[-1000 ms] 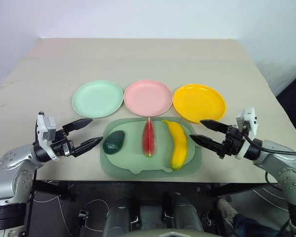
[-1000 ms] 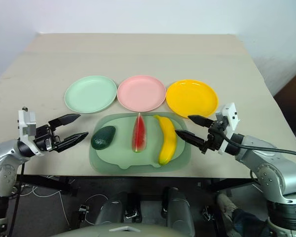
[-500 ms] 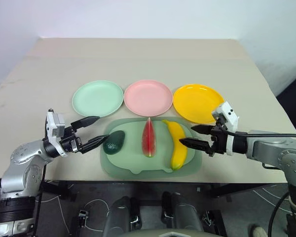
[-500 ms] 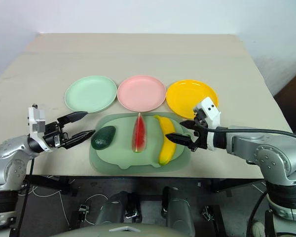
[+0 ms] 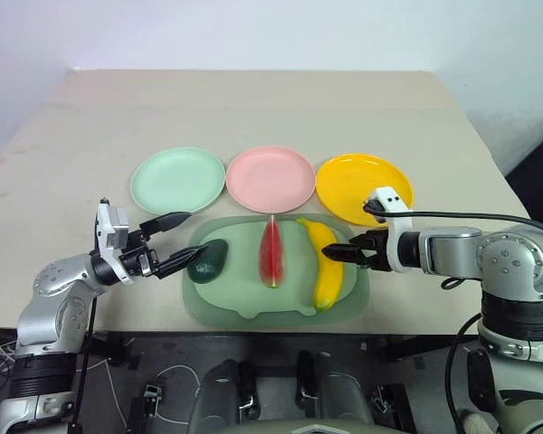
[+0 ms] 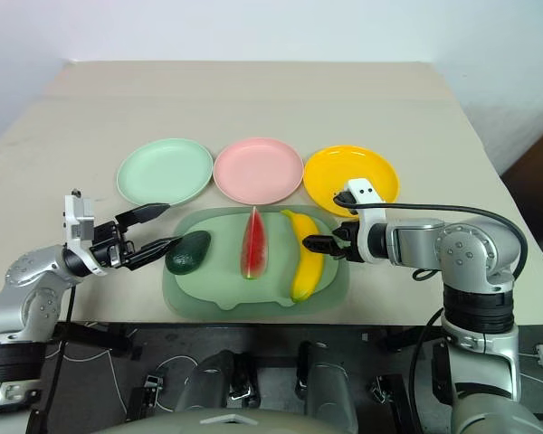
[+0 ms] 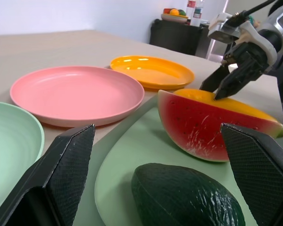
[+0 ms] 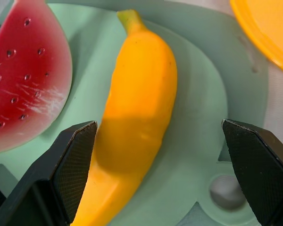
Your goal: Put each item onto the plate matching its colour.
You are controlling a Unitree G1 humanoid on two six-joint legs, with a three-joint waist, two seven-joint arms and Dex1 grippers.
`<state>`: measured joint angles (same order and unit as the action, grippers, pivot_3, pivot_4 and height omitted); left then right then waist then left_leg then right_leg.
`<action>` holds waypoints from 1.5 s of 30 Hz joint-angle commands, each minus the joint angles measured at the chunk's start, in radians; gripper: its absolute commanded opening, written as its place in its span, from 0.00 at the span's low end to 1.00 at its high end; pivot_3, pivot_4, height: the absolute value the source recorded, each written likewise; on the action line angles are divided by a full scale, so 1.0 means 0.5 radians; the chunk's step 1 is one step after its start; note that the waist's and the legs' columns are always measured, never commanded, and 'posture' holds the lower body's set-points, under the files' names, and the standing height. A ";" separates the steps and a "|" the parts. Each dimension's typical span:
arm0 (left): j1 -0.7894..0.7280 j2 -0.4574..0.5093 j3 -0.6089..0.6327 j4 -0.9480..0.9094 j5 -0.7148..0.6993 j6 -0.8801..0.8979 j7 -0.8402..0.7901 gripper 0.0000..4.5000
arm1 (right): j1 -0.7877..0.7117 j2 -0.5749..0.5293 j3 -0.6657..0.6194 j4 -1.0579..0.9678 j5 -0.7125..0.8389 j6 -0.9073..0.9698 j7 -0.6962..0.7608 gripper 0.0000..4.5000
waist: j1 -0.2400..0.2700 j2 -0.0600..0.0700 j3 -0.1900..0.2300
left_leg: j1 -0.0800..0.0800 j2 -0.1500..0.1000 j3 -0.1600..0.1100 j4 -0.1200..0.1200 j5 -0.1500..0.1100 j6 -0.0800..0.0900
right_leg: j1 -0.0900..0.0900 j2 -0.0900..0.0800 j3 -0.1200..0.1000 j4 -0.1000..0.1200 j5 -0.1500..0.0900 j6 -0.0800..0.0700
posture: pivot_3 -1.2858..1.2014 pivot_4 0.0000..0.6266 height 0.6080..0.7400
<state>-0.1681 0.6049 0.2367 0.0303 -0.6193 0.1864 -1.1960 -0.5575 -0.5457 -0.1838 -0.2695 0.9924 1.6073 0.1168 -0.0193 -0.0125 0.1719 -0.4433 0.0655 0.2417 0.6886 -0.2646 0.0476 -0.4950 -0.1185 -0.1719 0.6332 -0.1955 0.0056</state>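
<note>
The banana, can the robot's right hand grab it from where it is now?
Probably yes. The right gripper is open and hangs right over the banana, which lies bare on the mat. The watermelon sits beside it, apart, so nothing seems to block the way.

Pale green mat [image 5: 253,298] with tab, near front edge of beige table [image 5: 253,108]. White wall [image 5: 253,32] behind. Dark cabinet [image 7: 179,35] in background, bowl and bottles on top.
</note>
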 commanded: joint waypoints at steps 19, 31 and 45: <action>0.033 -0.009 0.009 -0.020 0.026 -0.072 0.015 1.00 | -0.211 -0.036 0.368 0.198 0.410 0.014 -0.583 0.71 | -0.004 0.000 -0.001 | 0.001 0.000 0.001 0.000 0.000 0.000 | 0.000 0.000 0.001 0.000 0.000 0.000 | 0.52 0.24 0.67; 0.048 0.005 0.026 -0.003 0.046 -0.088 0.008 1.00 | -0.322 -0.313 0.319 0.204 0.489 0.014 -0.472 0.42 | 0.006 0.000 -0.001 | 0.000 0.000 0.002 0.000 0.000 0.000 | 0.000 0.000 0.001 -0.001 0.000 0.000 | 0.52 0.24 0.67; 0.031 0.010 0.017 0.008 0.052 -0.096 0.019 1.00 | -1.123 -0.435 0.769 1.307 -0.665 -0.735 0.302 0.42 | -0.016 0.002 0.000 | 0.000 0.001 0.008 -0.003 0.000 0.000 | -0.005 0.001 0.004 -0.001 0.000 0.000 | 0.52 0.24 0.67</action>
<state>-0.1438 0.5988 0.2302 0.0484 -0.5964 0.1561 -1.1876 -1.0590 -0.7672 0.1693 0.3032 0.7498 1.3257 0.2025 -0.0272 -0.0113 0.1721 -0.4434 0.0658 0.2460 0.6871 -0.2645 0.0475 -0.4975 -0.1181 -0.1697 0.6331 -0.1955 0.0060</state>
